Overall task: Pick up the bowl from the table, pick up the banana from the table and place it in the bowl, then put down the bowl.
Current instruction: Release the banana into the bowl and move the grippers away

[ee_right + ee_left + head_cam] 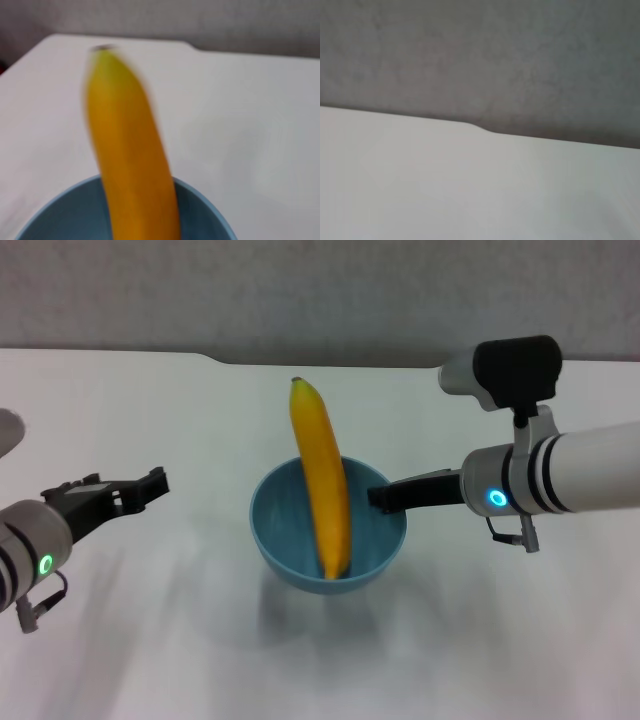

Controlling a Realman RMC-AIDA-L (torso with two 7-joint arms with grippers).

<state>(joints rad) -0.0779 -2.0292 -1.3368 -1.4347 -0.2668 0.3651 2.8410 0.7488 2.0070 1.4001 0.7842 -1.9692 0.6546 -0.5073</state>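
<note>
Leaning in one light-blue bowl [290,530], one glossy yellow-orange banana [322,480] overhangs its far rim. Right gripper [380,498] clamps the bowl's rim; left gripper [150,485], left of it, gapes empty.

Both arms white cylinders with black bands and a glowing ring light, green on left, blue on right; black left gripper [140,485] and right gripper [385,497]; grey-and-black camera block above right wrist

Seeing only grey wall [320,290] behind far edge, plain, faintly mottled; same grey surface [480,55] fills upper left-wrist view.
</note>
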